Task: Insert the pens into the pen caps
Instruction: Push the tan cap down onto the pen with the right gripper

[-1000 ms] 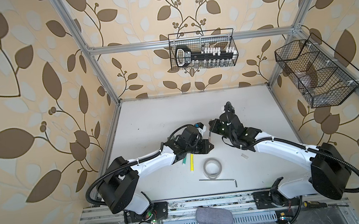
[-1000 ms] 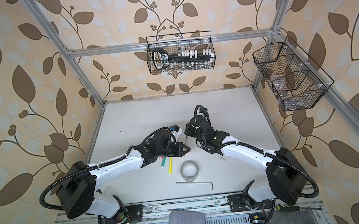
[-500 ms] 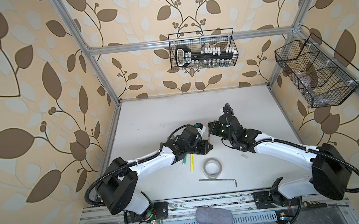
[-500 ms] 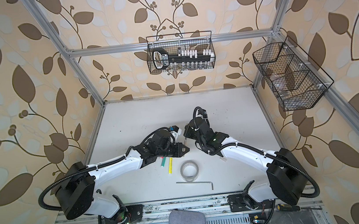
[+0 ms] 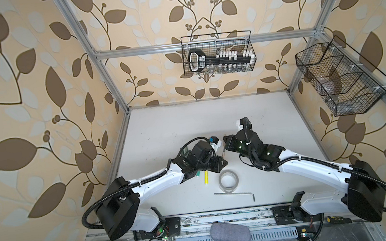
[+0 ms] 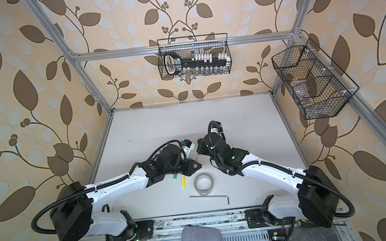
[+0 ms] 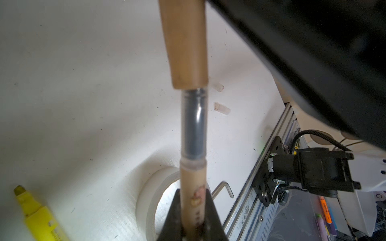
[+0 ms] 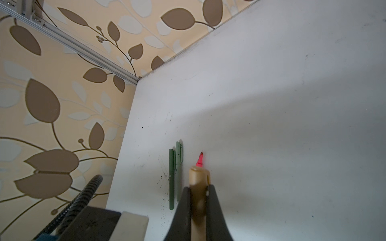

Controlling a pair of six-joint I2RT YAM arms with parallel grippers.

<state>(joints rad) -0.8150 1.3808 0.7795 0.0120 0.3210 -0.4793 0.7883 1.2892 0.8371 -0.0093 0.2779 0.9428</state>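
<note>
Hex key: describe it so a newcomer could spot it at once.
On the white table, look toward the bottom edge in a top view. Between that edge and the clear tape roll lies the hex key: a thin silver rod bent into an L, unlike the straight yellow marker nearby.

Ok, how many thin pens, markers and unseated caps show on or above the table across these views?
Thin pens: 3 (tan pen, dark green pen, grey-green pen)
Markers on the table: 3 (yellow marker, pink marker, green marker)
Unseated caps: 3 (tan cap, clear cap, clear cap)
Total: 9
</note>
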